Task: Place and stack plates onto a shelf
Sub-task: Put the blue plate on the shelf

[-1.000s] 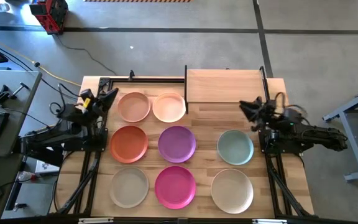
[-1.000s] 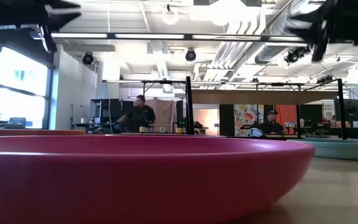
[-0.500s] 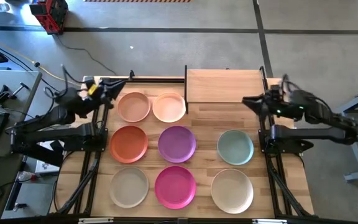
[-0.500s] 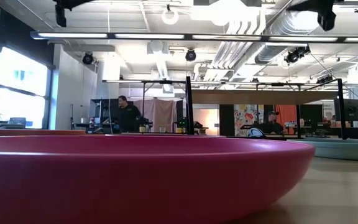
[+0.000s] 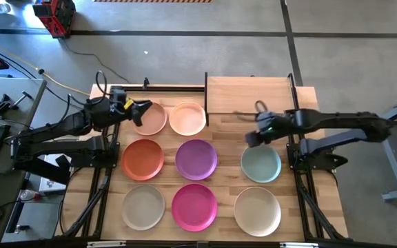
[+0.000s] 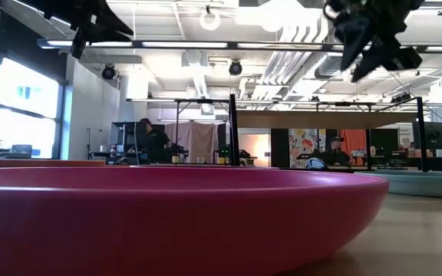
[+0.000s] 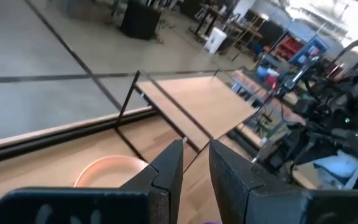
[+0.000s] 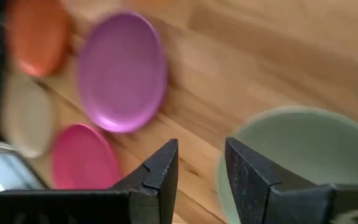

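Several round plates lie flat on the wooden table: peach-pink [image 5: 150, 120], cream [image 5: 187, 118], orange [image 5: 143, 158], purple [image 5: 196, 158], pale teal [image 5: 262, 167], beige [image 5: 143, 207], magenta [image 5: 194, 207] and off-white [image 5: 257, 211]. The shelf [image 5: 250, 95] stands bare at the far edge on thin black posts. My left gripper [image 5: 143, 110] hangs open over the peach-pink plate's left rim and points toward the shelf [image 7: 191, 102]. My right gripper [image 5: 250, 138] is open too, tipped downward above the table between the purple plate [image 8: 123, 71] and the pale teal plate [image 8: 297, 149].
Black frame rails run along the table's left side [image 5: 102, 193] and right side [image 5: 309, 200]. Bare wood shows between the purple and teal plates [image 5: 229, 158]. In the low view the magenta plate [image 6: 167, 215] fills the foreground, and people stand far back in the room.
Both arms have unfolded and come down. My left gripper has gone toward the table's right, out over the peach-pink plate's rim. My right gripper has swung toward the table's left and near side, rolling and tipping down, to a spot above the teal plate's far rim. No plate has moved.
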You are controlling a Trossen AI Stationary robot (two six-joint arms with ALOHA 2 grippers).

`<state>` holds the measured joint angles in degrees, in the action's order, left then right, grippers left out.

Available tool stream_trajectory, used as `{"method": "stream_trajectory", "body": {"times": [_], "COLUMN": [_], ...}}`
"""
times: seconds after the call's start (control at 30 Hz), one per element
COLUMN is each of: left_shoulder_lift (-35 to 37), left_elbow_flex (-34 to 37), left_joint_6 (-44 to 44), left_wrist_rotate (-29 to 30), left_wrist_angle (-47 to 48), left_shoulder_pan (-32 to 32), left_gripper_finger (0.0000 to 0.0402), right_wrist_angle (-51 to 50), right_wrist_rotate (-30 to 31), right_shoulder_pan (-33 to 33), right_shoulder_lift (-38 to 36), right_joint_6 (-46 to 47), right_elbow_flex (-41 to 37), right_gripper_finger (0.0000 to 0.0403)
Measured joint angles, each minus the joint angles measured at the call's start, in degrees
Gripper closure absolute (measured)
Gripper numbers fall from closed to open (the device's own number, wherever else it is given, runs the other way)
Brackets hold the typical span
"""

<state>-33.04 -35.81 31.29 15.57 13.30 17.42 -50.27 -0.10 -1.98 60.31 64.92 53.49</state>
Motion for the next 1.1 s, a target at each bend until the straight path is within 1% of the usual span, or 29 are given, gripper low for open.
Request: {"method": "stream_trajectory", "body": {"times": [0.3,0.6,0.83,1.1], "left_shoulder_lift": [0.0,0.0,0.0,0.0], "left_elbow_flex": [0.0,0.0,0.0,0.0], "left_joint_6": [0.0,0.0,0.0,0.0], "left_wrist_rotate": [0.0,0.0,0.0,0.0], "left_wrist_angle": [0.6,0.6,0.6,0.7], "left_shoulder_pan": [0.0,0.0,0.0,0.0], "left_gripper_finger": [0.0335,0.0335,0.0335,0.0335], "right_wrist_angle": [-0.5,1.5,4.4,6.4], "right_wrist_rotate": [0.0,0.6,0.7,0.7], "right_shoulder_pan": [5.7,10.6,13.0,14.5], "right_shoulder_lift": [13.5,22.3,28.3,33.3], "right_joint_6": [7.8,14.4,14.8,14.7], "right_elbow_flex": [0.0,0.0,0.0,-0.1], "right_gripper_finger": [0.0290,0.0290,0.0290,0.0290]}}
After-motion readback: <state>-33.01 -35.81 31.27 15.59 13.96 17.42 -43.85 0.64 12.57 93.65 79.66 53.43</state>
